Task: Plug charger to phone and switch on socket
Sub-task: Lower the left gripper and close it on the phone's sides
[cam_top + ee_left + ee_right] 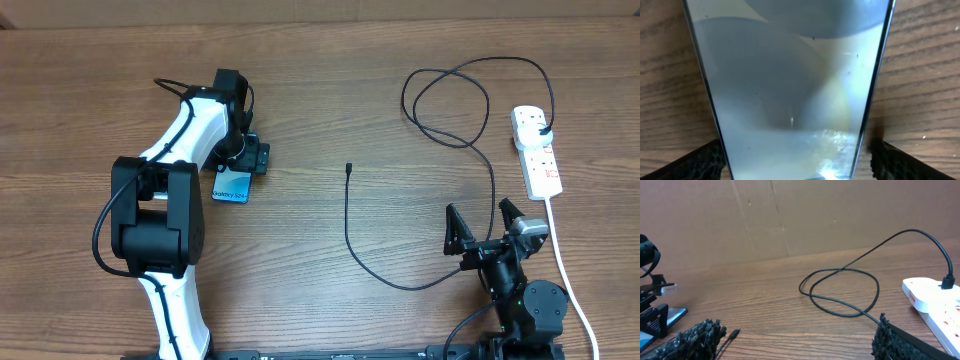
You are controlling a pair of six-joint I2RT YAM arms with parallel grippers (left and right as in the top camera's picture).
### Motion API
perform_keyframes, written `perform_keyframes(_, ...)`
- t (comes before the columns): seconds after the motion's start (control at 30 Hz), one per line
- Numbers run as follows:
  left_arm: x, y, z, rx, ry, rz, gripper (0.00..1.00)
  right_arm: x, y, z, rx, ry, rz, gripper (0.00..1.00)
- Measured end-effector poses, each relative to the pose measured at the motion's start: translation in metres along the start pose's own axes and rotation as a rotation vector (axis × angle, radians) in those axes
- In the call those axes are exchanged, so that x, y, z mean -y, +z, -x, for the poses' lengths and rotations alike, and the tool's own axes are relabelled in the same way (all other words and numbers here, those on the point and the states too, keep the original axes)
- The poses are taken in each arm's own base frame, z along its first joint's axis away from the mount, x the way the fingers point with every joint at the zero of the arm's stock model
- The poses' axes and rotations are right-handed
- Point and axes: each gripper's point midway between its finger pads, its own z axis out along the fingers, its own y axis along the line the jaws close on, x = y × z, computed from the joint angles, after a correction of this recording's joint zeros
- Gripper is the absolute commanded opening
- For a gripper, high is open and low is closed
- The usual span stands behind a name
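The phone (230, 188) lies flat on the table at the left, its light blue screen up; it fills the left wrist view (790, 90). My left gripper (240, 166) is down over its far end, open, with a finger on each side of the phone (795, 162). The charger's small black connector tip (349, 168) lies free mid-table and shows in the right wrist view (732, 334). Its black plug (541, 128) sits in the white socket strip (537, 150) at the right. My right gripper (483, 222) is open and empty (800, 340), near the front.
The black cable (349, 230) runs from the tip toward the front, passes by my right gripper, then loops at the back right (445, 100). A thick white cord (565, 270) runs from the strip to the front edge. A brown cardboard wall (790, 215) stands behind the table.
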Motion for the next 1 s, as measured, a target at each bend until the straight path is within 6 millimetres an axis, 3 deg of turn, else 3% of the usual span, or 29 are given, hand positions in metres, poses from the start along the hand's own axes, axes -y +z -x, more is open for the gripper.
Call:
perform_keyframes(0.53, -0.0002, -0.0003, -0.002, -0.008, -0.05, 0.001, 0.73, 0.0001, 0.0, 0.0001, 0.001, 0.0, -0.001, 1.0)
perform_keyframes(1.0, 0.0003, -0.0014, -0.003, -0.014, -0.114, -0.001, 0.7, 0.0001, 0.0, 0.0, 0.0, 0.0, 0.0, 1.0)
